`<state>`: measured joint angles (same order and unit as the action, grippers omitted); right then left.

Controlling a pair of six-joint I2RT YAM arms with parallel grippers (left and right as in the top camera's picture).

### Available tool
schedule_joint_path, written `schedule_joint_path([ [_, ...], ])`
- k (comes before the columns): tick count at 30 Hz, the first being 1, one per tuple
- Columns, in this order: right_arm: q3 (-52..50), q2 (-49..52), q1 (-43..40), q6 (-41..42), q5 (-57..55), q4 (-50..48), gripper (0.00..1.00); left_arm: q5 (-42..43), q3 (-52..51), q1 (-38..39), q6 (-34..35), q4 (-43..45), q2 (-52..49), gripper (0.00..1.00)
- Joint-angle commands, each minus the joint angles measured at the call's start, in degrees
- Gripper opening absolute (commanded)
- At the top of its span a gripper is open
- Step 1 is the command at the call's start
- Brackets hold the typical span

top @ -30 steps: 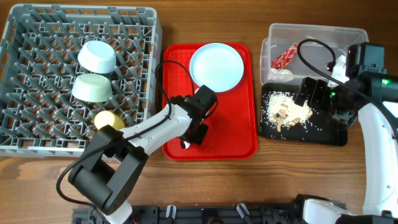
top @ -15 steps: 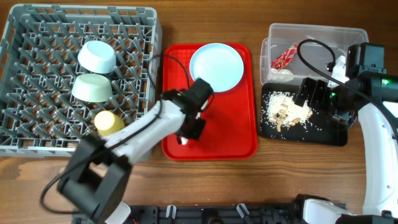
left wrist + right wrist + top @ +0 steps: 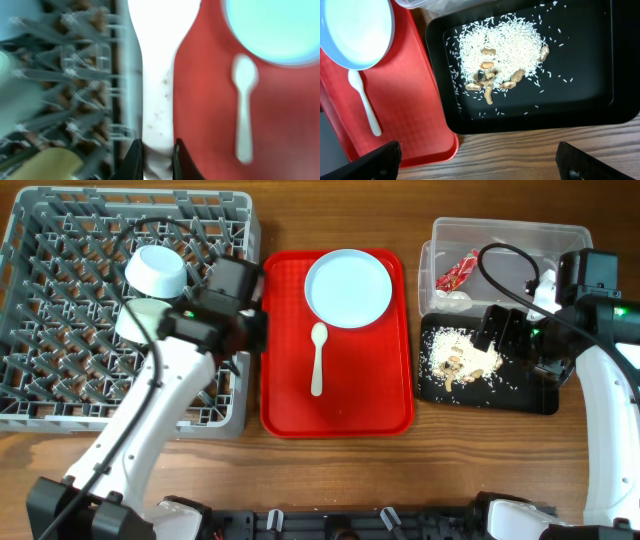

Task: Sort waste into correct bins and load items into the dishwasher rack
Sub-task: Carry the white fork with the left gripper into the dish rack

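My left gripper (image 3: 237, 320) is shut on a white fork (image 3: 157, 100) and hovers over the right edge of the grey dishwasher rack (image 3: 60, 240). The white spoon (image 3: 318, 358) lies on the red tray (image 3: 385, 395) below the pale-blue plate (image 3: 348, 288). A pale-blue bowl (image 3: 157, 270) and a light-green bowl (image 3: 135, 320) sit in the rack. The yellow cup (image 3: 45, 165) shows only in the left wrist view. My right gripper (image 3: 480, 165) is open and empty above the black tray (image 3: 540, 395), which holds rice leftovers (image 3: 455, 360).
The clear tub (image 3: 500, 235) at the back right holds the red wrapper (image 3: 460, 272) and a white scrap (image 3: 455, 298). Bare wooden table runs along the front edge. The right arm's cable loops over the tub.
My left arm has moved left from the red tray to the rack's right edge, carrying the fork. The spoon on the tray is now uncovered. The right arm has not moved.
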<state>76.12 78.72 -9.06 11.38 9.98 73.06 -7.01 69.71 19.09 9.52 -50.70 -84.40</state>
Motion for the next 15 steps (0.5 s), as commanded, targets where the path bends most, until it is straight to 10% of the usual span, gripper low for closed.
schedule_joint_path([
  [1, 0.5, -1.2, -0.1, -0.9, -1.0, -0.2, 1.0, 1.0, 0.7, -4.8, -0.1, 2.1, -1.5, 0.04],
  [15, 0.5, -1.2, -0.1, -0.9, -1.0, -0.1, 1.0, 0.9, 0.7, -9.3, -0.1, 3.2, -9.4, 0.23],
])
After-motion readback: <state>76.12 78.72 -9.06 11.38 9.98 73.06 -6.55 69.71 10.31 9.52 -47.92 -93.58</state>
